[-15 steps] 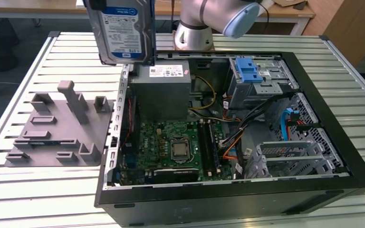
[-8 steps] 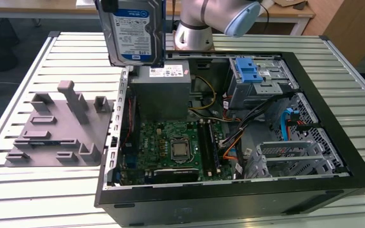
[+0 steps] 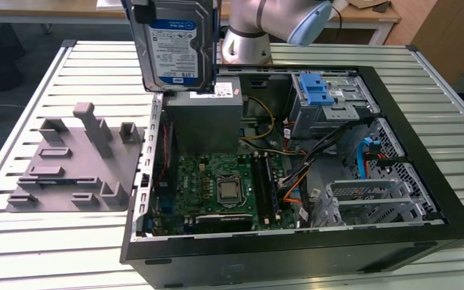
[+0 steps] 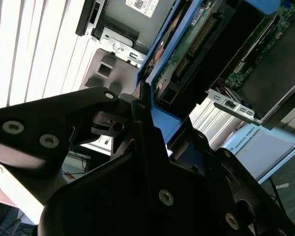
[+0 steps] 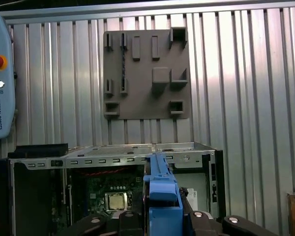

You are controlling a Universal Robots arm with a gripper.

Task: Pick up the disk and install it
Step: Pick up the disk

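Single-arm disk installation, carry stage. The gripper [image 5: 162, 219] is clamping the disk [image 3: 176, 48] by the thin edges of its blue carrier frame [image 5: 162, 194], 1 black finger pressing on each side, as both wrist views are showing. In the exterior view the disk is hanging upright with its label facing the camera, clear of every surface, above the rear corner of the open computer case [image 3: 296, 248], over the grey power supply [image 3: 203, 112]. It is well apart from the grey fixture plate [image 3: 70, 163] lying on the slatted table [image 3: 55, 241] at that view's left. Inside the case, the drive bay with the blue latch [image 3: 322, 90] and the metal drive cage [image 3: 369, 192] are sitting on the far side from the disk, with the motherboard [image 3: 215, 181] and loose cables [image 3: 328, 148] lying between. Probable hazards: the grip is bearing on plastic rather than on the metal body, so the frame could flex or slip and let the disk tilt or drop onto the board. A low path would likely be snagging the cables or striking the case rim – and any tilt in the hold would probably be jamming the carrier at a bay's mouth.
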